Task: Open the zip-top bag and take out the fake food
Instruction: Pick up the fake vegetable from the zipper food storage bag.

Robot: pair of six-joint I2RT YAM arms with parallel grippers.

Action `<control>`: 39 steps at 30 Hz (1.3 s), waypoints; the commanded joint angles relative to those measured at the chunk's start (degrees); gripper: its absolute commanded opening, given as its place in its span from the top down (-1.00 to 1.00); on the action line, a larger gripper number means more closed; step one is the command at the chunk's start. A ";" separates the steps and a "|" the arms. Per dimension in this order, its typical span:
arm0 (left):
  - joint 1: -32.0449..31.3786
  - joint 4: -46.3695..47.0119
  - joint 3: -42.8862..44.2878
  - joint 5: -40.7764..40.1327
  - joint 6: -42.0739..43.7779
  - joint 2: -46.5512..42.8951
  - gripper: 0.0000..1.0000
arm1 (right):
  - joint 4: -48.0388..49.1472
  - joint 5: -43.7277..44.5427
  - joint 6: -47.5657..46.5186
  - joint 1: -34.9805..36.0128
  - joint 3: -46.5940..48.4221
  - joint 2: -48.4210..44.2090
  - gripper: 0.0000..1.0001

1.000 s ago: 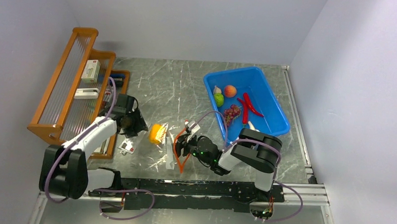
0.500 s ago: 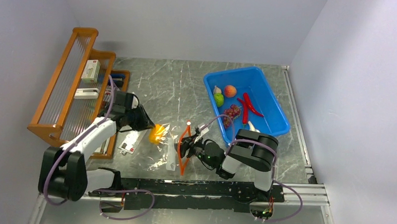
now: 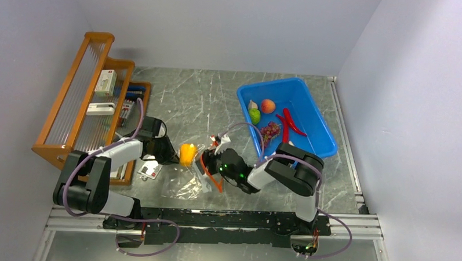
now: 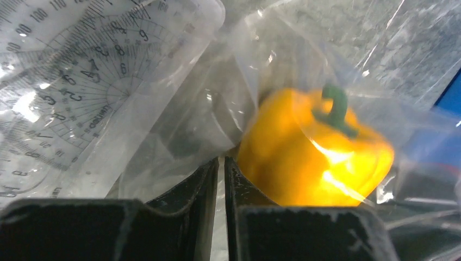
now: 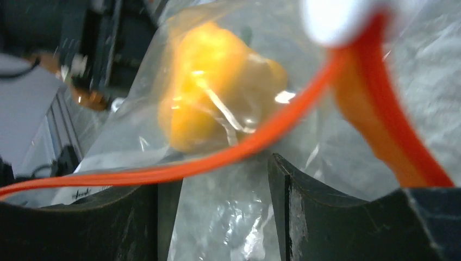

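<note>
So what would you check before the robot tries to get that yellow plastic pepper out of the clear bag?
1. Orange-red zip strip of clear crinkly zip-top bag parted: ok.
2. Yellow plastic bell pepper out of the bag: not ok, inside.
3. Left gripper pinching bag film beside the pepper: ok.
4. Right gripper gripping the strip: not ok; jaws stand apart.
5. Free floor in blue plastic bin: ok.
</note>
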 commanded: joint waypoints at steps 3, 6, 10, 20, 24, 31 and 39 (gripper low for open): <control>-0.93 -2.40 1.42 -5.15 0.18 -5.41 0.53 | -21.52 -12.60 12.46 -6.45 8.89 1.29 -0.19; -0.93 -4.83 4.55 -5.63 0.14 -7.88 0.46 | -19.19 -12.31 14.61 -6.50 7.64 0.20 -0.21; -0.93 -8.27 8.79 -8.88 0.73 -9.53 0.41 | -21.37 -11.74 14.48 -6.47 7.81 -2.47 -0.28; -0.50 0.17 11.05 0.23 2.64 0.62 0.42 | -31.63 -12.00 11.66 -9.08 13.92 -5.03 -0.30; -0.58 1.94 9.53 3.05 3.67 5.33 0.42 | -35.56 -12.13 11.60 -9.07 18.40 -2.46 -0.31; -0.84 2.42 5.88 3.98 7.59 8.64 0.43 | -44.33 -12.44 7.83 -9.20 25.38 1.09 -0.39; -1.35 3.18 4.32 3.97 5.96 6.70 0.44 | -62.59 -12.88 2.28 -9.09 36.33 3.68 -0.63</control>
